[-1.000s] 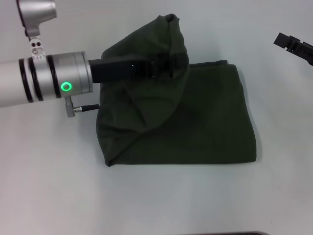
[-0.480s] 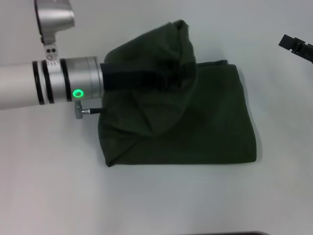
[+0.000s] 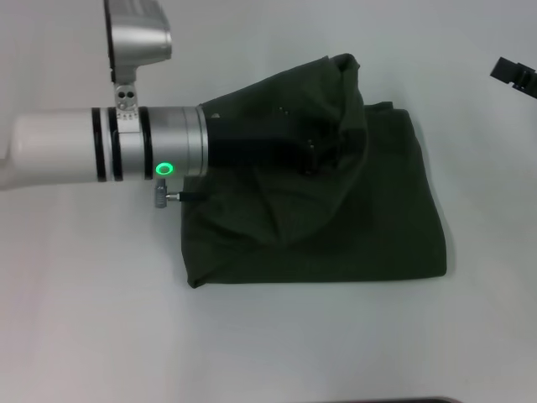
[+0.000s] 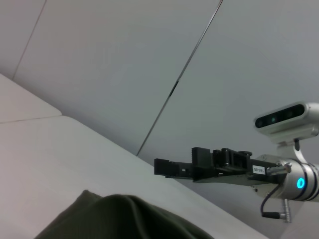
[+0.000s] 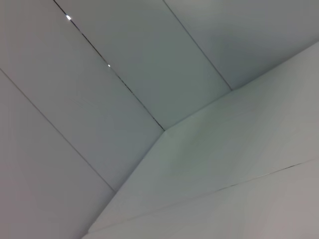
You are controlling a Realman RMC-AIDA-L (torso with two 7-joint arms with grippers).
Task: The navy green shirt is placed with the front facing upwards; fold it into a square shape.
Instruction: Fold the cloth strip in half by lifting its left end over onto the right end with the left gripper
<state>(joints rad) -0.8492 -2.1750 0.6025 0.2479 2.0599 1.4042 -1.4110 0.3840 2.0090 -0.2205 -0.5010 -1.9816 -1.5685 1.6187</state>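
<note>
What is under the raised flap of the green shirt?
The left gripper holds up the flap of the green shirt, draped over its fingertips, which are covered. Beneath lie the shirt's folded layers on the table.

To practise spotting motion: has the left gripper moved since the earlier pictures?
Yes. The left gripper has carried the navy green shirt flap rightward, toward its folded right edge.

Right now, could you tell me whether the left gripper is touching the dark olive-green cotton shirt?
Touching. The head view shows the left gripper holding a raised flap of the dark olive-green cotton shirt, cloth draped over its fingers.
</note>
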